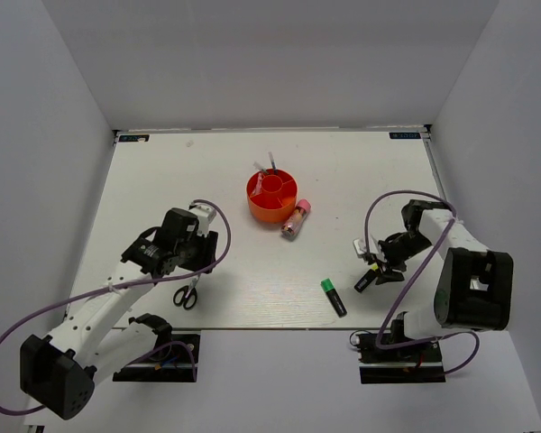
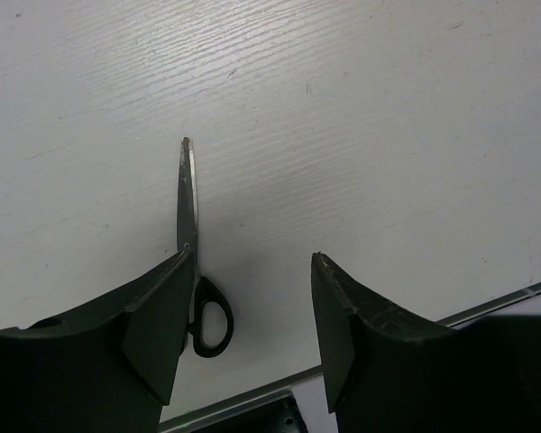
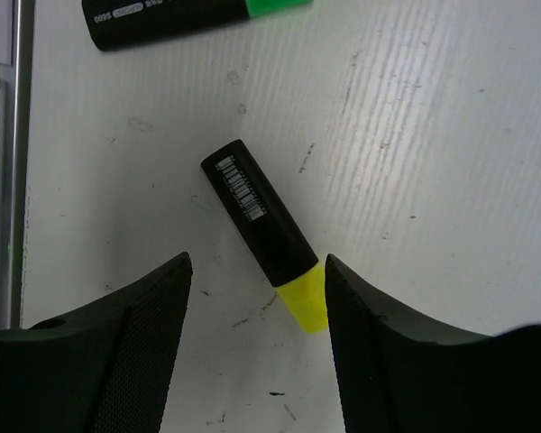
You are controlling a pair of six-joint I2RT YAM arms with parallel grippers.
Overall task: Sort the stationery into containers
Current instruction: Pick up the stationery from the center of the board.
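Note:
The orange tub stands mid-table with a thin pen sticking up out of it. A pink-capped clear tube lies just right of it. Black-handled scissors lie flat near the front edge. My left gripper hangs open over them, the handles beside its left finger and nothing between the fingers. The yellow highlighter lies on the table at the right. My right gripper is open above it, with the yellow cap end close to the right finger. A green highlighter lies nearby.
The table's metal front edge runs right in front of the scissors and close to both highlighters. White walls enclose the table on the left, back and right. Both arm bases sit below the front edge.

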